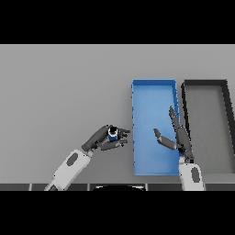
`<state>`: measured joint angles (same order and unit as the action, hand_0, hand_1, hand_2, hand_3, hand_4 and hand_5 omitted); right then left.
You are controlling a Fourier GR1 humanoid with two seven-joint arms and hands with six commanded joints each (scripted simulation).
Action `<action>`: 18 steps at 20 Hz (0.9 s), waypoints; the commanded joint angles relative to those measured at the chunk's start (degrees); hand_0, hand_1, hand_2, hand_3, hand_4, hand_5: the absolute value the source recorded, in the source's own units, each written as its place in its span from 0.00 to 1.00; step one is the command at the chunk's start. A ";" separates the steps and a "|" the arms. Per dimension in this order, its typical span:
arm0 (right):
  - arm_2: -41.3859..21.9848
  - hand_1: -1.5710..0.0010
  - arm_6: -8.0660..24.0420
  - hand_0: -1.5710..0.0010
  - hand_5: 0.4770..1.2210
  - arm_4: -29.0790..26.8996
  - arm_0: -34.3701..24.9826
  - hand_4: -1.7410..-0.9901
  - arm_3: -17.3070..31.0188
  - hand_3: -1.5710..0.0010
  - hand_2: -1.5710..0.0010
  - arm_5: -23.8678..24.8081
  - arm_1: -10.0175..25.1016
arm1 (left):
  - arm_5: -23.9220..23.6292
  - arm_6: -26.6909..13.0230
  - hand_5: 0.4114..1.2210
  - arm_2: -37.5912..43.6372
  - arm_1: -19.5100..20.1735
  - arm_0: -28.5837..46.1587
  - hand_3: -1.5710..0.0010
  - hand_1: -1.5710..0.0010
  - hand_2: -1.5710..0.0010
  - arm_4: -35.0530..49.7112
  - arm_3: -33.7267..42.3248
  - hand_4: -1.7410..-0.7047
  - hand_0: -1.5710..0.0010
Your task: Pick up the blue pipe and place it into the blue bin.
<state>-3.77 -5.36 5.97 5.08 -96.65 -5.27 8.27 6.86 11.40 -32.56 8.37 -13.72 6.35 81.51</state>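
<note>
A short blue pipe (112,134) with a dark opening on top sits in my left hand (102,140), whose fingers and thumb curl round it. That hand hovers just left of the blue bin (153,88), near its lower left corner. The bin is a long rectangular tray, and nothing lies inside it. My right hand (178,137) is over the bin's right side, fingers straight and thumb spread toward the left, holding nothing.
A black-rimmed bin (204,83) with a grey floor stands directly right of the blue bin, close against it. The grey table (64,87) stretches to the left and behind.
</note>
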 commanded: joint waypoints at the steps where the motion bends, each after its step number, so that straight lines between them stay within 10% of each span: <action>1: 0.47 1.00 0.23 1.00 0.20 0.16 -0.24 0.67 0.46 1.00 1.00 0.01 0.69 | 0.40 0.17 0.98 -0.23 0.03 -0.18 0.09 0.03 0.02 0.59 1.95 0.03 0.03; 8: 0.46 1.00 -1.61 1.00 0.22 0.41 1.13 0.71 -0.49 1.00 1.00 -0.32 1.25 | 1.85 -8.21 1.00 -0.72 0.01 -4.85 0.08 0.01 0.01 3.07 7.48 0.01 0.01; 18: -0.46 1.00 -4.11 1.00 0.20 2.45 6.63 0.71 -2.78 1.00 1.00 2.68 -1.30 | 2.02 -9.06 1.00 -1.90 0.63 -4.07 0.08 0.00 0.00 2.12 8.45 0.01 0.00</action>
<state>-4.24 -9.50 8.42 11.75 -99.42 -2.60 6.98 9.00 2.39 -34.47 9.00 -17.78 8.58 89.97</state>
